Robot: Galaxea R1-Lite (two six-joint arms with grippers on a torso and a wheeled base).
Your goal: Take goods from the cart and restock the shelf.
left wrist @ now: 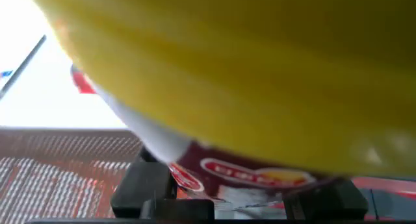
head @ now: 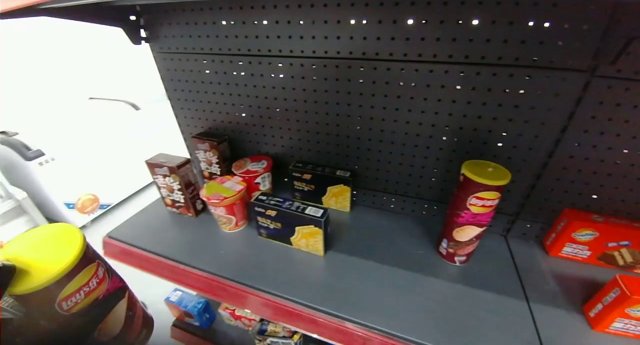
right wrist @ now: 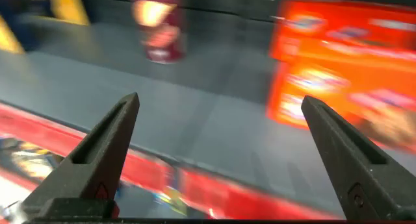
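While my left gripper (left wrist: 227, 201) clasps the can (head: 75, 285), lower left, and my right gripper (right wrist: 220, 100) gapes, I should set it upright on the shelf (head: 390, 280).

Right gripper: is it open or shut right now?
Open. The right gripper has its two fingers spread wide apart, holding nothing, with the shelf in plain sight through the gap.

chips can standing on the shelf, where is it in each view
Head view: chips can upright, right of middle on the shelf.
Right wrist view: blurred, far back on the shelf.
Left wrist view: that is the held can, a different one.
Shared landmark: orange boxes beside it.
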